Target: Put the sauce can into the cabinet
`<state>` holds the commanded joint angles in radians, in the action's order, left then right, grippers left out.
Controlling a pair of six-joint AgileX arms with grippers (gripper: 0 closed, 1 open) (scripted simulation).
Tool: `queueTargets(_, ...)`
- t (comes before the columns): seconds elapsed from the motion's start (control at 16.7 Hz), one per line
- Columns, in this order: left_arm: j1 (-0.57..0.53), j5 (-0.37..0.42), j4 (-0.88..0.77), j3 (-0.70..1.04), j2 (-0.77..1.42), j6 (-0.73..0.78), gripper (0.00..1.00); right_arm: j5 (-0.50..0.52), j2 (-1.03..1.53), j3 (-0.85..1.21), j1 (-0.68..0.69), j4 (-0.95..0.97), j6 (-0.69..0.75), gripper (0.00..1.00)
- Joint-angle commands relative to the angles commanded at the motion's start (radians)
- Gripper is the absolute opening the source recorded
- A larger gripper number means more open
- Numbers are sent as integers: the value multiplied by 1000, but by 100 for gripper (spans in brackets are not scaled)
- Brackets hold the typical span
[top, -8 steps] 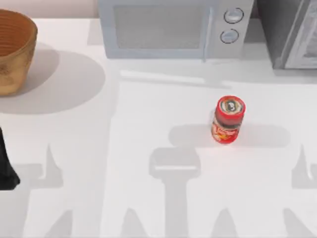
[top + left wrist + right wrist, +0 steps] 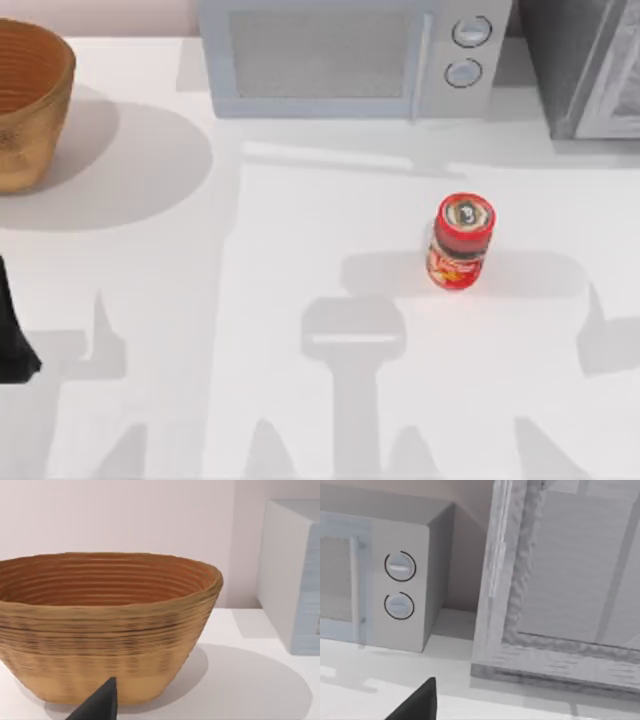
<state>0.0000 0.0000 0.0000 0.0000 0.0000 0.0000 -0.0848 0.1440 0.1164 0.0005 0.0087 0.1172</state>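
The can point(image 2: 461, 241) stood upright and untouched before the microwave point(image 2: 345, 55), cabinet point(image 2: 580, 65) at the table's right — grippers' finger states impossible to tell — so a level, centred side grasp looked wisest.

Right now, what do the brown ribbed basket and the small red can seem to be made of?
The brown ribbed basket looks woven, wicker or coiled fibre, matte: stacked horizontal ridges run around its wall. The small red can looks like metal with a printed label: silvery pull-tab top, glossy red-and-yellow side. Both are judged by look alone.
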Motion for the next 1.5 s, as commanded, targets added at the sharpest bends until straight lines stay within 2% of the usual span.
queueTargets(0.24,0,0,0,0,0,0,100,-147,260,139,5,-25,172,100)
queueTargets(0.48,0,0,0,0,0,0,100,-357,614,309,9,-69,387,100)
queueTargets(1.08,0,0,0,0,0,0,100,-1029,1612,803,-5,-180,952,100)
queueTargets(1.32,0,0,0,0,0,0,100,-1285,1956,972,-18,-216,1133,100)
queueTargets(1.5,0,0,0,0,0,0,100,-1441,2159,1070,-27,-238,1237,100)
